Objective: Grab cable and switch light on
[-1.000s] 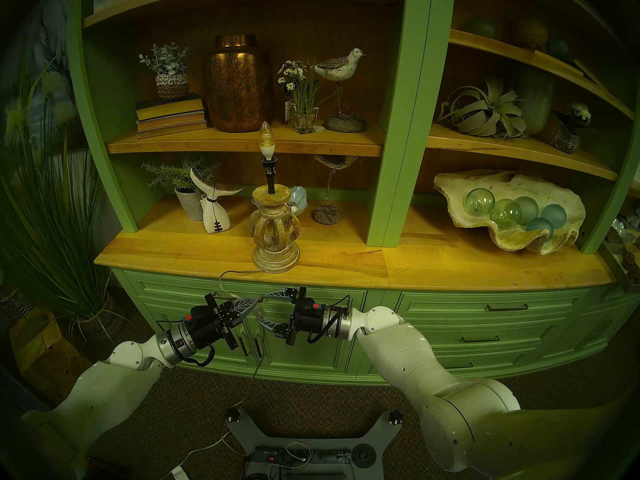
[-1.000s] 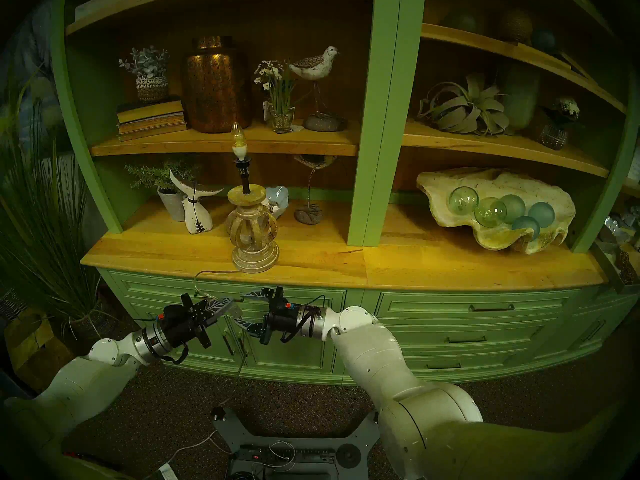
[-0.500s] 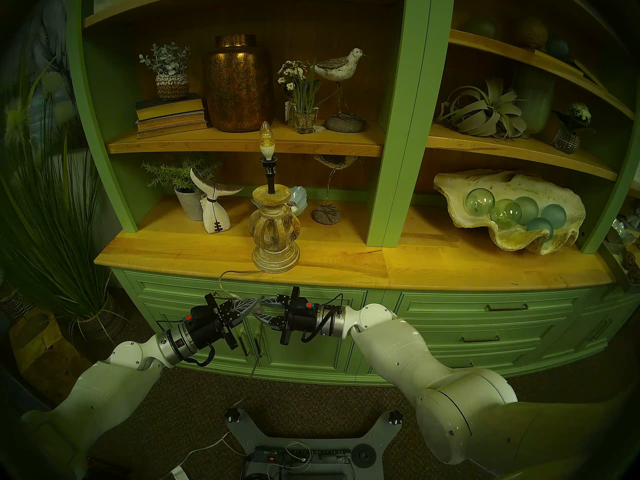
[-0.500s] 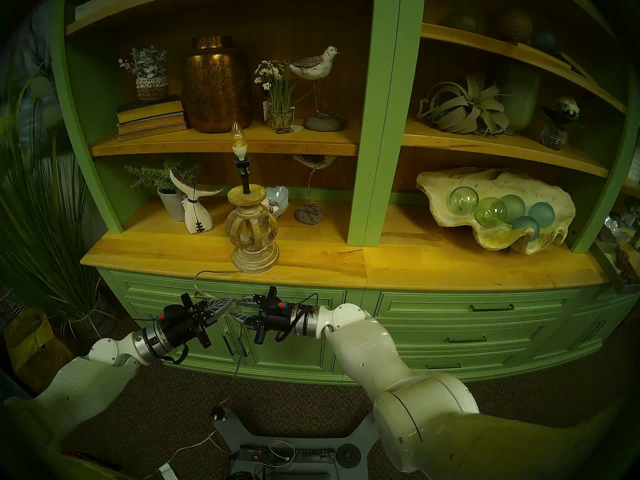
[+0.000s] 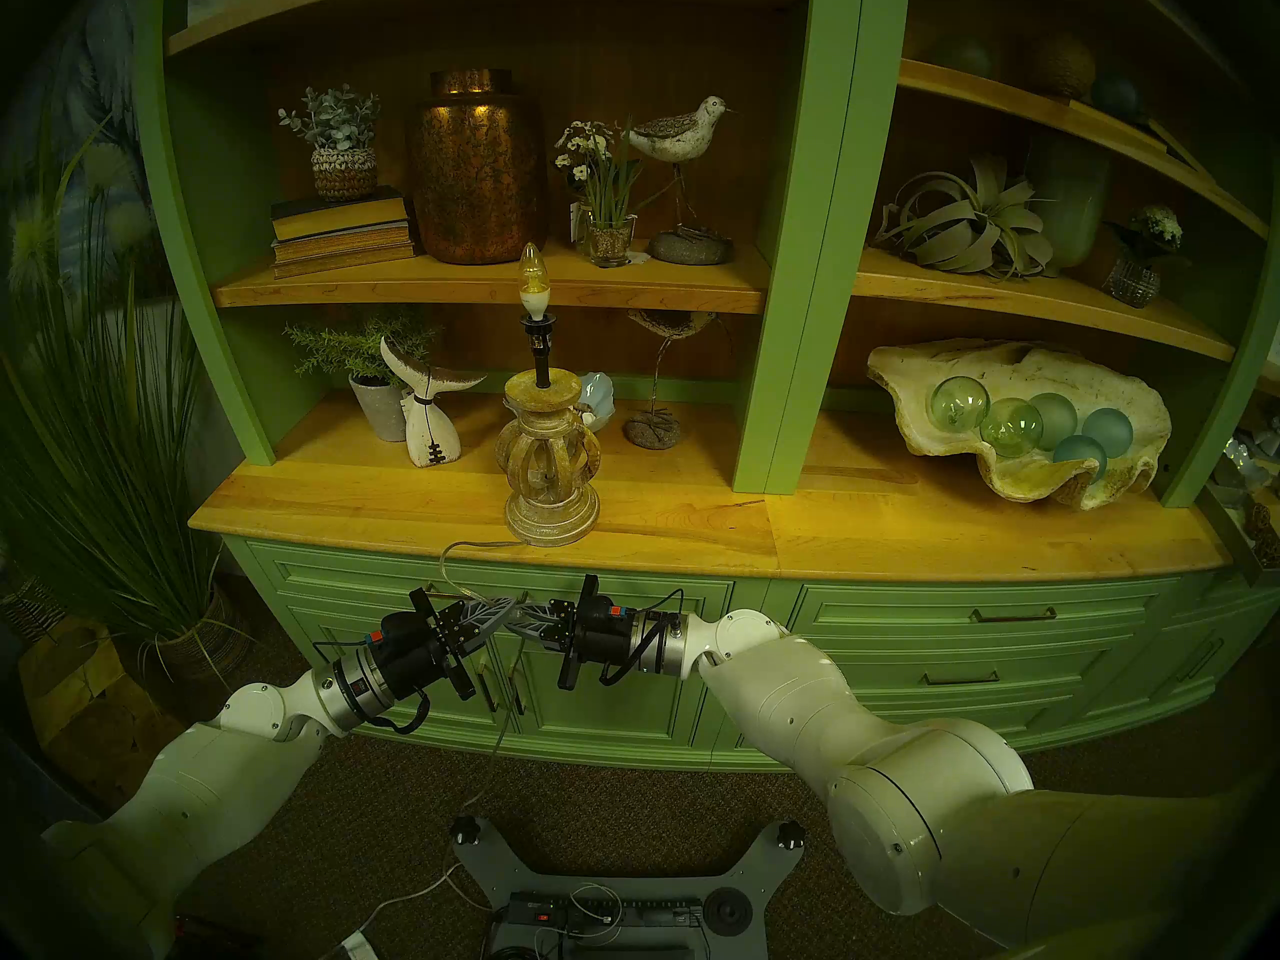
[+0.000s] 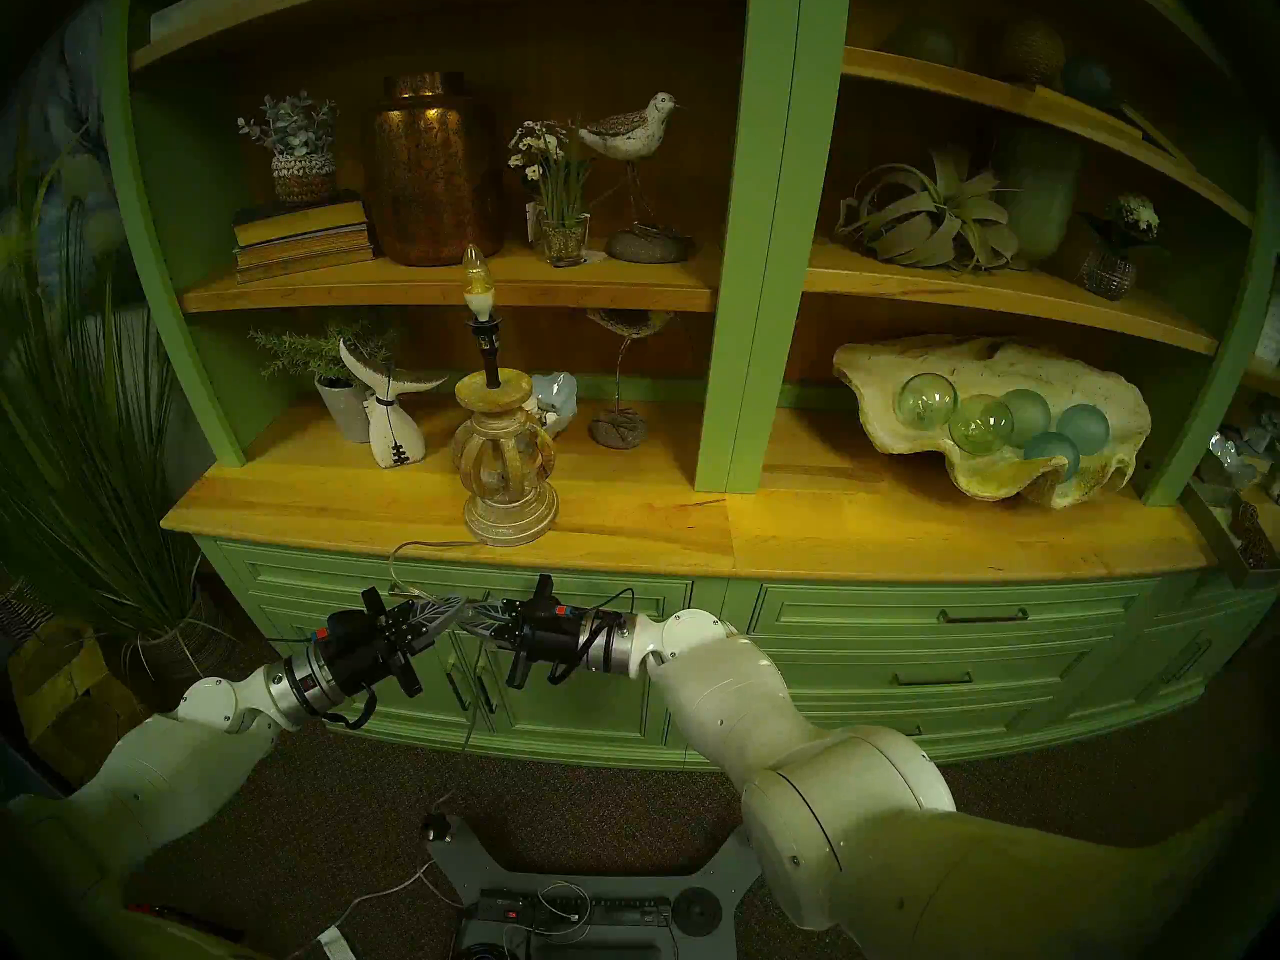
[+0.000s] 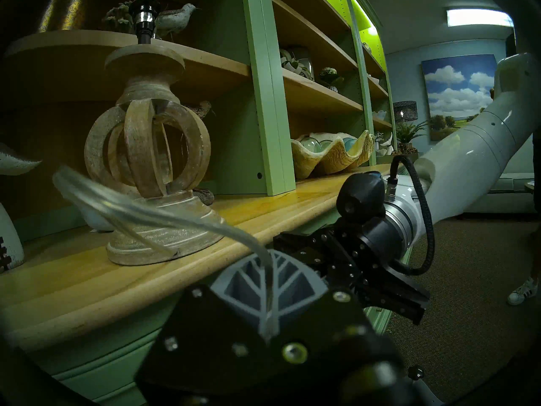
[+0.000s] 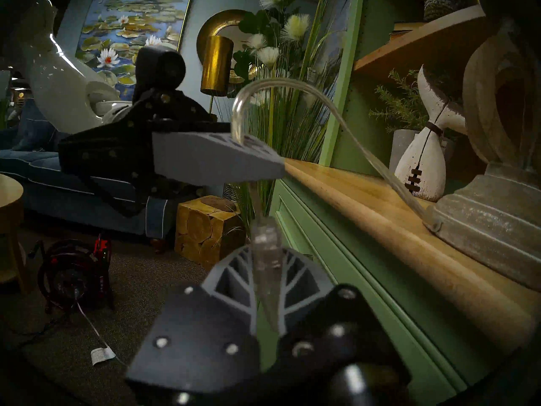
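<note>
Pinching the cable (image 5: 451, 572) in front of the green cabinet (image 5: 623, 688), our left gripper (image 5: 509, 605) is clamped on the clear cord just below the counter edge, so the slack loops up to the light (image 5: 550, 467) standing near the front of the wooden counter (image 5: 900, 529). Our right gripper (image 5: 516, 621) meets it tip to tip, its fingers drawn together about the same stretch of cord, seemingly on the switch block. The bulb (image 5: 530, 280) looks unlit to us, so the switch appears not yet thrown.

From the other head eye we see the same: left gripper (image 6: 460, 605) and right gripper (image 6: 472, 619) touching at the tips, the cable (image 6: 396, 564) arcing from the lamp's foot over the counter lip and, below the grippers, hanging down toward the floor.

From our left wrist, the cable (image 7: 152, 215) sweeps from the light (image 7: 146, 150) into our closed fingers (image 7: 248, 291), held fast so the other arm has something steady to work against. The right gripper's body shows just beyond.

From our right wrist, a clear switch block (image 8: 265, 250) sits between our fingers (image 8: 234, 279), which are shut on it, with the cable (image 8: 366, 153) running up and over to the lamp's foot (image 8: 483, 220). We judge this grip is set to squeeze the switch.
</note>
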Controlling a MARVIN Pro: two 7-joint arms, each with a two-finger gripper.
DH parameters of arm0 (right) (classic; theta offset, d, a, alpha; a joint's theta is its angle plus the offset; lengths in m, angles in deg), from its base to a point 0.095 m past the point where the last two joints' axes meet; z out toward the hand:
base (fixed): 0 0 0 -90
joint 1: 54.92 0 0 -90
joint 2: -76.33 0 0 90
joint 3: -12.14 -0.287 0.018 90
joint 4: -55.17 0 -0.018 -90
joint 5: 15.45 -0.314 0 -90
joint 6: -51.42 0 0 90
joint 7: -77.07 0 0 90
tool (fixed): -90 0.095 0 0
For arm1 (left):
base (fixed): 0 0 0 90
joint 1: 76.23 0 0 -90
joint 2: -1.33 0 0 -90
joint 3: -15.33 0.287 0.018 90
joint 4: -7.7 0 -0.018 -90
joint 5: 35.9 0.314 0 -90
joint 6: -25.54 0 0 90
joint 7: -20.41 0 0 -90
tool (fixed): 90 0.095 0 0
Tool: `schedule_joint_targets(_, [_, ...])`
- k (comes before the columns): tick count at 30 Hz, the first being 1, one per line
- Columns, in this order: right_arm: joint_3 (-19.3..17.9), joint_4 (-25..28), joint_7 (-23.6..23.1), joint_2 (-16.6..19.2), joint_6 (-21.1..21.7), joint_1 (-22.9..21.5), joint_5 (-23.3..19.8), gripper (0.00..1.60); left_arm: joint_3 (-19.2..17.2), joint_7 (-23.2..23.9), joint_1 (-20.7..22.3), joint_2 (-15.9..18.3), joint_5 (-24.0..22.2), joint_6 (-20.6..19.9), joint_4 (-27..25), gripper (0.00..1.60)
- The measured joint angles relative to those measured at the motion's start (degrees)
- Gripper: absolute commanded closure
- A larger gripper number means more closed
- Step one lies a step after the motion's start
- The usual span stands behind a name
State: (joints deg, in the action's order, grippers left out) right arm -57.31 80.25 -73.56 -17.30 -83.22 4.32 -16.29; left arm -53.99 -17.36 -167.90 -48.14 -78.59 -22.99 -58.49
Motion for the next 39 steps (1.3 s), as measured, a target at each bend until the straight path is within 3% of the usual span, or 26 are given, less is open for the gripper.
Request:
schedule_joint_targets(4, [0.9,-0.5,0.5,0.0,-0.4,-0.2,-0.7,1.6,0.0,0.0,0.0,0.0,0.0,0.0,0.0,1.6])
schedule_joint_targets(5, [1.3,-0.6,0.6,0.1,-0.5,-0.3,-1.0,1.12,0.0,0.0,0.0,0.0,0.0,0.0,0.0,1.6])
schedule_joint_targets(6, [1.6,-0.7,0.7,0.1,-0.6,-0.3,-1.2,0.87,0.0,0.0,0.0,0.0,0.0,0.0,0.0,1.6])
schedule_joint_targets(7, [1.8,-0.7,0.7,0.1,-0.6,-0.3,-1.3,0.32,0.0,0.0,0.0,0.0,0.0,0.0,0.0,1.6])
schedule_joint_targets(8, [2.2,-0.8,0.7,0.2,-0.6,-0.4,-1.4,0.23,0.0,0.0,0.0,0.0,0.0,0.0,0.0,1.6])
schedule_joint_targets(11, [3.2,-1.0,0.7,0.3,-0.6,-0.5,-1.8,0.23,0.0,0.0,0.0,0.0,0.0,0.0,0.0,1.6])
schedule_joint_targets(12, [3.4,-1.1,0.8,0.3,-0.6,-0.6,-1.9,0.14,0.0,0.0,0.0,0.0,0.0,0.0,0.0,1.6])
schedule_joint_targets(14, [4.0,-1.5,0.8,0.5,-0.6,-0.7,-2.2,0.4,0.0,0.1,0.0,0.0,0.0,0.0,-0.1,1.6])
schedule_joint_targets(15, [4.3,-1.7,0.8,0.5,-0.6,-0.8,-2.3,0.68,0.0,0.1,0.0,0.0,0.0,0.0,-0.1,1.6])
schedule_joint_targets(16, [4.6,-1.9,0.8,0.6,-0.6,-0.9,-2.6,0.83,0.0,0.1,0.0,0.0,0.0,0.1,-0.1,1.6])
schedule_joint_targets(19, [5.2,-2.6,0.8,0.7,-0.6,-1.2,-2.9,0.87,0.0,0.1,0.0,0.0,0.0,0.1,-0.1,1.6])
schedule_joint_targets(21, [5.6,-3.2,0.8,0.7,-0.6,-1.5,-3.1,1.07,0.0,0.1,0.0,0.0,0.0,0.1,-0.1,1.6])
schedule_joint_targets(22, [5.7,-3.4,0.9,0.7,-0.6,-1.6,-3.1,1.34,0.0,0.1,0.0,0.0,0.0,0.1,-0.1,1.6])
schedule_joint_targets(24, [6.1,-3.9,0.9,0.6,-0.7,-1.9,-3.3,1.6,0.0,0.1,0.0,0.0,0.0,0.1,-0.1,1.6])
schedule_joint_targets(27, [6.6,-4.4,1.1,0.6,-1.0,-2.3,-3.6,1.6,0.0,0.1,0.0,0.0,0.0,0.1,-0.1,1.6])
schedule_joint_targets(28, [6.8,-4.5,1.2,0.6,-1.0,-2.4,-3.7,1.03,0.0,0.1,0.0,0.0,0.0,0.1,-0.1,1.6])
schedule_joint_targets(29, [6.9,-4.7,1.2,0.6,-1.1,-2.5,-3.8,0.7,0.0,0.1,0.0,0.0,0.0,0.1,-0.1,1.6])
schedule_joint_targets(31, [7.2,-5.0,1.3,0.5,-1.1,-2.7,-4.1,0.85,0.0,0.1,0.0,0.0,0.0,0.1,-0.1,1.6])
schedule_joint_targets(36, [8.0,-5.8,1.5,0.5,-1.3,-3.1,-4.7,0.86,0.0,0.1,0.0,0.0,0.0,0.1,-0.1,1.6])
schedule_joint_targets(38, [8.3,-6.0,1.6,0.4,-1.4,-3.2,-4.9,0.83,0.0,0.1,0.0,0.0,0.0,0.1,-0.1,1.6])
schedule_joint_targets(39, [8.4,-6.1,1.6,0.4,-1.4,-3.3,-5.0,0.68,0.0,0.1,0.0,0.0,0.0,0.1,-0.1,1.6])
